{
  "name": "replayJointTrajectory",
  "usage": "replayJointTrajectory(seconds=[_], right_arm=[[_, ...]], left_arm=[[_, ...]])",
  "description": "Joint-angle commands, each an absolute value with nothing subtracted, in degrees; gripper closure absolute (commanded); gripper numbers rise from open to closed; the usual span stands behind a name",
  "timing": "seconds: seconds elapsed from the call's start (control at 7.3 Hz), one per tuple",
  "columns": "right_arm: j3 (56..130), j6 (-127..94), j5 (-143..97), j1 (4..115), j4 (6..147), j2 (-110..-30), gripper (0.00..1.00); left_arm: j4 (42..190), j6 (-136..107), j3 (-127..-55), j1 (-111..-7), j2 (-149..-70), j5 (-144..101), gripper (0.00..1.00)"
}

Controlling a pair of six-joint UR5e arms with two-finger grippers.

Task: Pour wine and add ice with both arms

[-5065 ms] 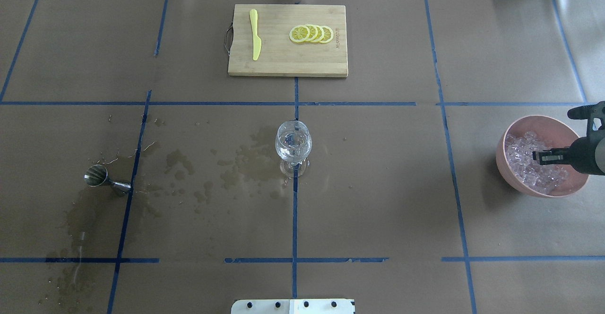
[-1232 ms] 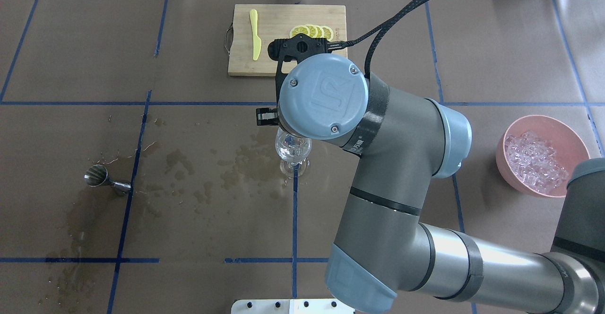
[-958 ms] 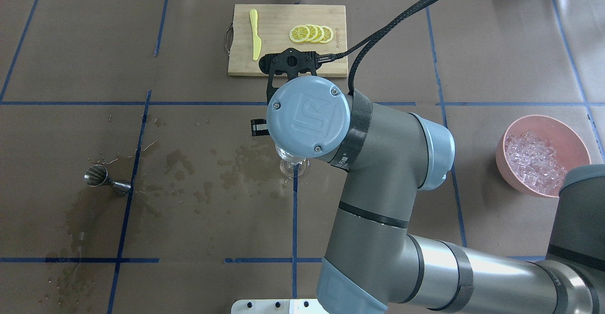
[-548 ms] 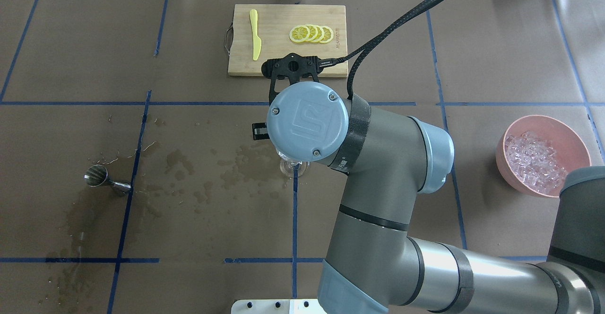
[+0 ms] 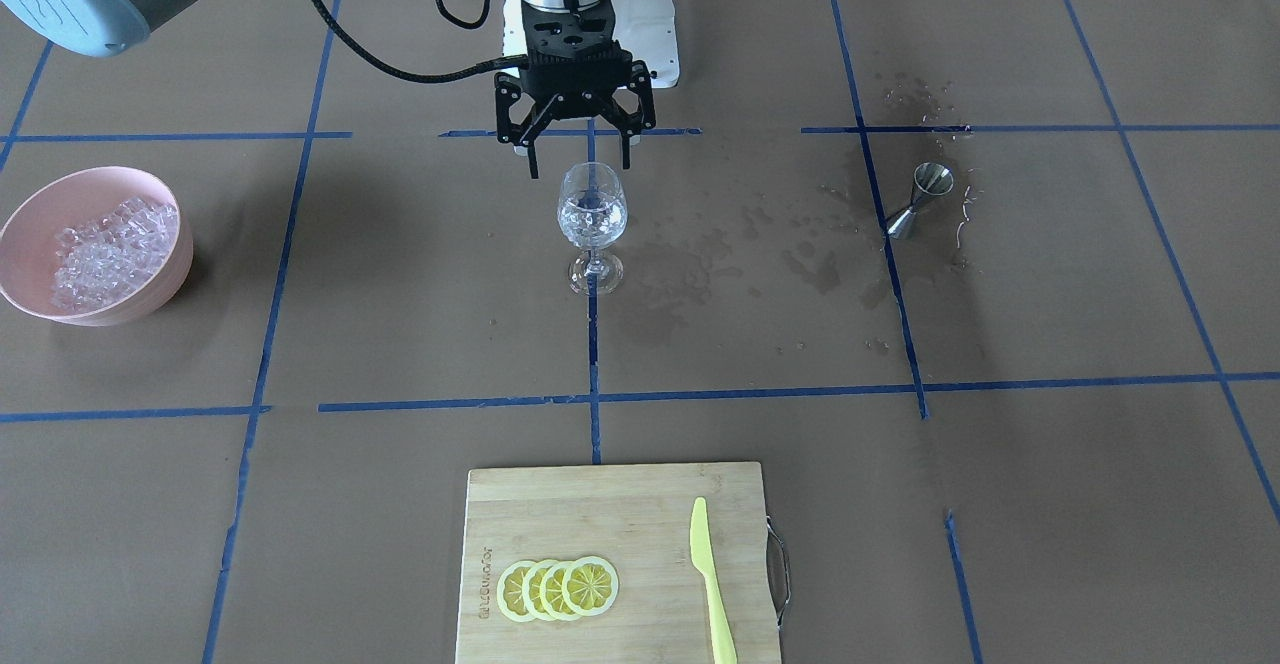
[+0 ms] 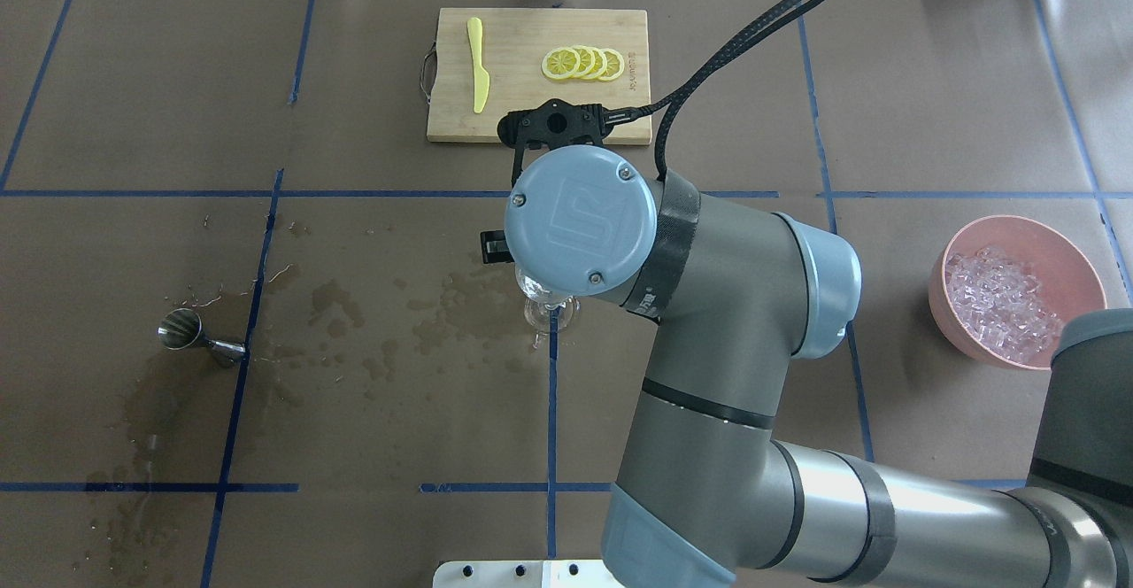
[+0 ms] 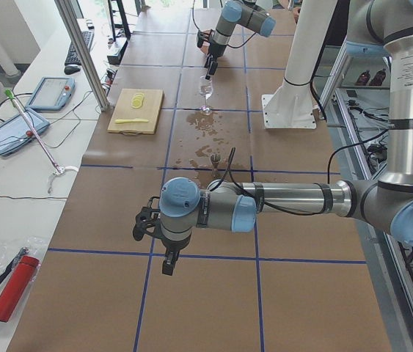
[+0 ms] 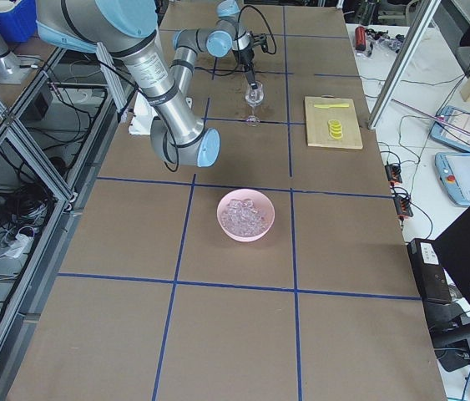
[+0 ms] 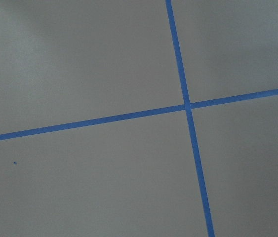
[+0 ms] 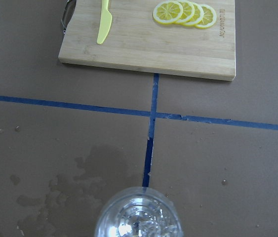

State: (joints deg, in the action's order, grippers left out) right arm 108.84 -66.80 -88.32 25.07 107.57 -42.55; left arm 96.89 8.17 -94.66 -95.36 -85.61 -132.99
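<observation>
The right pincer [image 5: 580,165] hangs spread just above the glass [image 5: 594,270], midway between the tabletop's [image 5: 1000,504] long edges. The glass holds a little wine [image 5: 591,223] and a few cubes [image 10: 141,221]. Ice [image 5: 105,244] is heaped in a pink bowl [image 5: 20,212] toward the right end. The left pincer [image 7: 168,265] hovers near the left end; I cannot tell if it is spread.

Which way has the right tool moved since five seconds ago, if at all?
Yes. The right tool moved: in the overhead view it went leftward, from over the pink bowl to above the wine glass.
</observation>
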Motion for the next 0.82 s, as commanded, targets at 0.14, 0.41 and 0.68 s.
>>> replayJointTrajectory(seconds=[0.14, 0.41, 0.68], right_arm=[[113.4, -54.4, -99.4, 35.6, 108.3, -50.2, 0.00], [113.6, -40.4, -108.7, 45.7, 107.8, -55.5, 0.00], [113.4, -25.0, -117.2, 55.4, 105.9, -63.0, 0.00]], left_arm=[[96.8, 8.2, -94.7, -95.4, -85.6, -133.0, 0.00], [96.3, 8.1, -94.9, -93.4, -85.6, -133.0, 0.00], [94.3, 8.2, -95.3, -90.9, -85.7, -133.1, 0.00]])
